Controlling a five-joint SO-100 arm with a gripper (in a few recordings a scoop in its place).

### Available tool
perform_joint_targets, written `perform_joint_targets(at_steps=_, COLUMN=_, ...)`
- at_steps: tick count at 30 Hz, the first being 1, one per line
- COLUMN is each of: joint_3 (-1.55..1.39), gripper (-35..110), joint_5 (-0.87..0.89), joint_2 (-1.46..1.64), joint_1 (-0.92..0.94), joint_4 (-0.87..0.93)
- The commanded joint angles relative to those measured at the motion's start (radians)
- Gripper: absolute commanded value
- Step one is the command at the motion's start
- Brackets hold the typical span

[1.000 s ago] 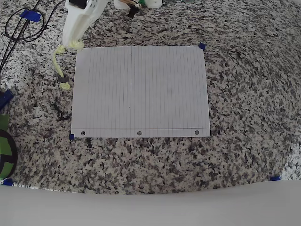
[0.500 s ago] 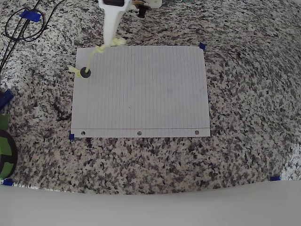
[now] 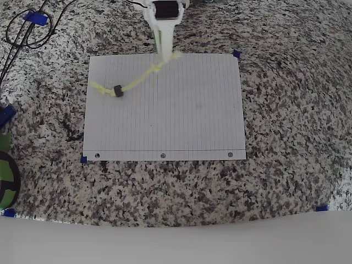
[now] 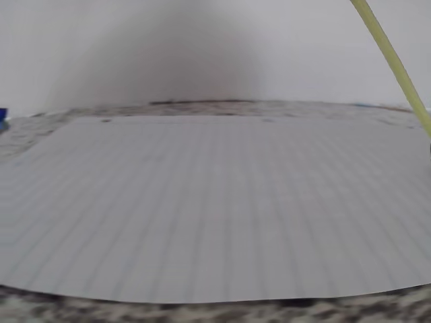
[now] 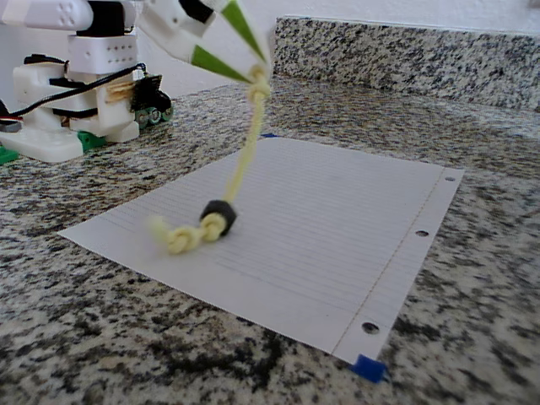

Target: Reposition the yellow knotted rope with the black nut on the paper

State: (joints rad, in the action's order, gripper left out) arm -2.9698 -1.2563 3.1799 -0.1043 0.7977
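The gripper is pinching the upper knot of the yellow knotted rope, dragging its lower end and the black nut across the paper near the sheet's left side in the overhead view. This looks like mid-transport; next, the nut probably needs carrying further in, then lowering and release.

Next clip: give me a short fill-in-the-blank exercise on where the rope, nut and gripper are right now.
1. The gripper is shut on the upper end of the yellow ____.
2. The black nut rests on the white ____.
3. The paper has ____ punched holes along one long edge.
4. In the fixed view, the rope hangs from the gripper down to the black ____.

Missing words: rope; paper; three; nut
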Motion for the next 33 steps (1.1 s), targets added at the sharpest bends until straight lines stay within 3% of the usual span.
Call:
perform_joint_targets(at_steps=1, joint_3=-0.002, gripper=0, joint_5=0.052, joint_2=0.012, joint_1=-0.058, joint_4=-0.003)
perform_joint_targets(at_steps=12, joint_3=-0.04, gripper=0, joint_5=0.121, joint_2=0.014, joint_1=-0.149, joint_4=-0.002)
perform_joint_targets(at_steps=17, joint_3=-0.06, gripper=42, joint_5=0.178, joint_2=0.009, joint_1=-0.16, joint_4=0.028)
perform_joint_targets(at_steps=22, joint_3=-0.064, gripper=67, joint_5=0.166, joint_2=0.014, joint_1=-0.161, joint_4=0.015)
perform_joint_targets(at_steps=33, joint_3=-0.051, gripper=62, joint_5=0.166, joint_2=0.006, joint_1=-0.118, joint_4=0.044)
